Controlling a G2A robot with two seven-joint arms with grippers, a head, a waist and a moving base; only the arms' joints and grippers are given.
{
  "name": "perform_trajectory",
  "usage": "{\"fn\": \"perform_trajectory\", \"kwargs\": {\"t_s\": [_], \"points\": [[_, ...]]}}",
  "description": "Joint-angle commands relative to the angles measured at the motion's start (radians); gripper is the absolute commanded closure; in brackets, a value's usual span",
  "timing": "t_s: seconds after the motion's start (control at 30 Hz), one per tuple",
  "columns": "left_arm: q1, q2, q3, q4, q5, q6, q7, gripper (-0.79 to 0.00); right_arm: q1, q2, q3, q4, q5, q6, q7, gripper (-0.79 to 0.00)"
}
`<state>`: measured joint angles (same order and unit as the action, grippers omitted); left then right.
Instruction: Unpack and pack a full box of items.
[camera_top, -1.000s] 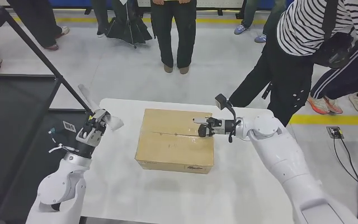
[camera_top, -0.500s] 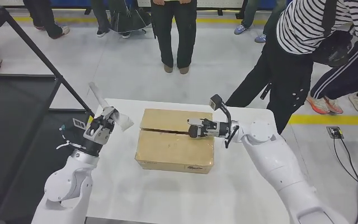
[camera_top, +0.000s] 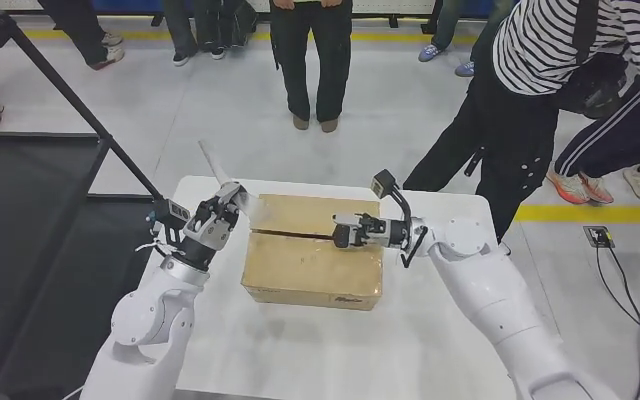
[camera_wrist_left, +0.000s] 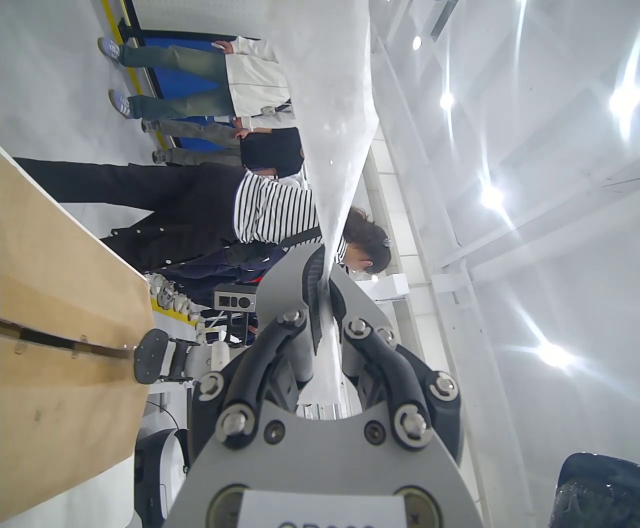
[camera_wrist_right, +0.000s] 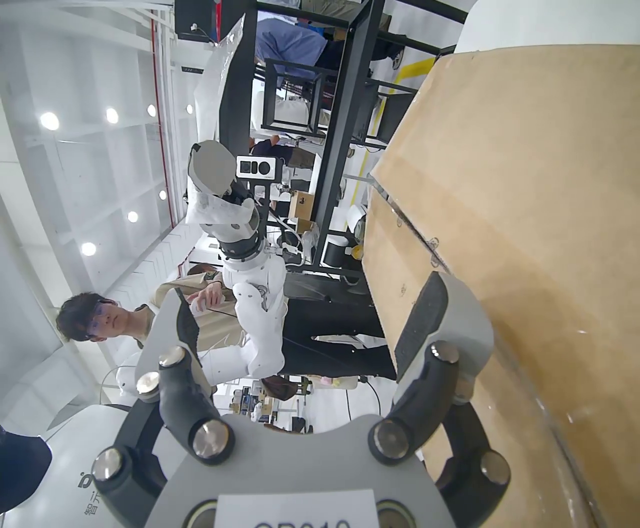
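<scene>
A shut brown cardboard box (camera_top: 312, 262) lies mid-table, its two top flaps meeting at a seam (camera_top: 300, 234). My left gripper (camera_top: 230, 200) hovers by the box's far left corner, shut on a translucent white strip (camera_top: 210, 160) that sticks up from the fingers. In the left wrist view the left gripper (camera_wrist_left: 325, 280) pinches that strip (camera_wrist_left: 330, 125) beside the box (camera_wrist_left: 55, 280). My right gripper (camera_top: 340, 233) stands open just above the seam. The right wrist view has the right gripper (camera_wrist_right: 305, 320) with one finger (camera_wrist_right: 440, 315) against the box top (camera_wrist_right: 525, 175).
The white table (camera_top: 300, 350) has free room in front of the box. A black frame (camera_top: 80, 110) stands off the left side. A person in a striped top (camera_top: 560, 60) stands close to the far right corner.
My left arm has swung right, from the table's left edge up to the box's corner, strip still in its fingers. The right gripper has slid left along the seam.
</scene>
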<state>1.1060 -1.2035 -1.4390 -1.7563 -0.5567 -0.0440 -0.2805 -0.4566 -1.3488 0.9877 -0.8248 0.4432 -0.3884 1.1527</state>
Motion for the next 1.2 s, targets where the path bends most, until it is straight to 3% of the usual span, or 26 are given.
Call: {"fn": "perform_trajectory", "kwargs": {"t_s": [0.0,0.37,0.6,0.9,0.97,1.03,1.17], "points": [[0.007,-0.002,0.008,-0.012,-0.014,-0.004,0.006,0.0,-0.017,-0.001,-0.001,-0.028,0.008,-0.009,-0.012,-0.785],[-0.045,-0.045,0.196,-0.031,-0.03,-0.085,0.164,0.0,-0.067,-0.04,-0.042,-0.085,0.086,-0.244,-0.093,-0.785],[-0.045,-0.06,0.232,-0.029,-0.059,-0.091,0.186,0.0,-0.096,-0.049,-0.032,-0.089,0.14,-0.387,-0.108,-0.785],[-0.026,-0.07,0.239,-0.024,-0.058,-0.084,0.185,0.0,-0.11,-0.051,-0.029,-0.126,0.131,-0.425,-0.146,-0.785],[-0.024,-0.072,0.238,-0.023,-0.055,-0.085,0.188,0.0,-0.112,-0.049,-0.027,-0.135,0.131,-0.422,-0.143,-0.656],[-0.023,-0.074,0.237,-0.023,-0.055,-0.085,0.19,0.0,-0.116,-0.047,-0.025,-0.147,0.131,-0.423,-0.144,-0.585],[-0.025,-0.078,0.234,-0.019,-0.053,-0.084,0.19,0.0,-0.128,-0.039,-0.017,-0.167,0.128,-0.425,-0.146,-0.514]]}}
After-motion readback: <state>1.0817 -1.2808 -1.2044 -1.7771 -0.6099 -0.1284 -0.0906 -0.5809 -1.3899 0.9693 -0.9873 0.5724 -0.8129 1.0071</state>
